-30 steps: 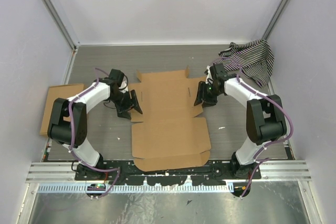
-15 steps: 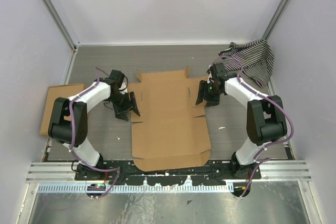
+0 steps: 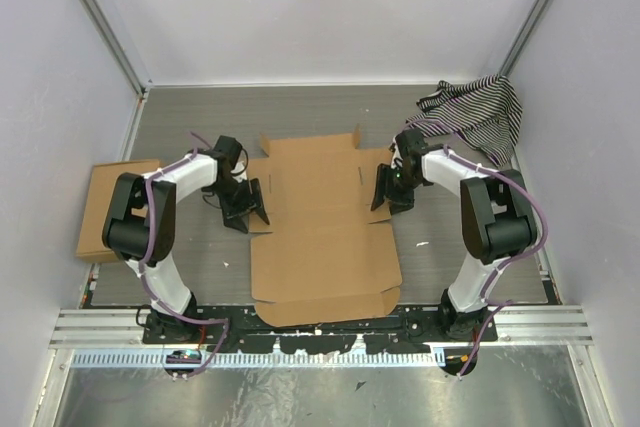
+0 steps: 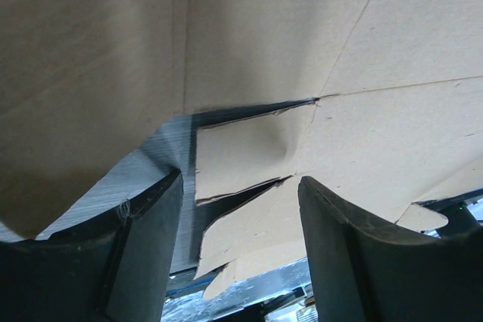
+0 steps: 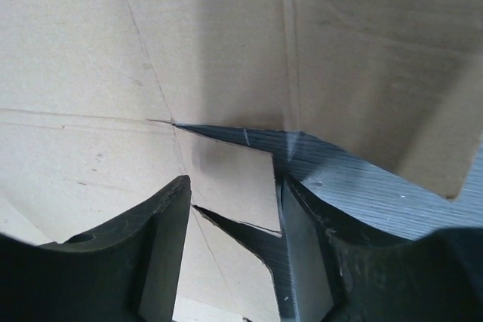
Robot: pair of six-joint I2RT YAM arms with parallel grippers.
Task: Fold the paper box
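Note:
The paper box (image 3: 322,232) lies flat and unfolded in the middle of the table, brown with side flaps and tabs. My left gripper (image 3: 246,209) is at its left edge, open. In the left wrist view the box (image 4: 317,50) fills the frame, and a small side flap (image 4: 241,152) lies ahead of the gap of the left gripper (image 4: 240,262). My right gripper (image 3: 388,193) is at the box's right edge, open. In the right wrist view a small side flap (image 5: 230,175) lies flat between the spread fingers (image 5: 155,250) of the right gripper (image 5: 234,258).
A narrower brown cardboard piece (image 3: 108,205) lies against the left wall. A black-and-white striped cloth (image 3: 478,112) is bunched in the back right corner. Walls close off the left, right and back; a metal rail (image 3: 320,332) runs along the near edge.
Both grippers have come down at the box's side edges, the left one closing slightly, the right one opening a little. The box has not moved.

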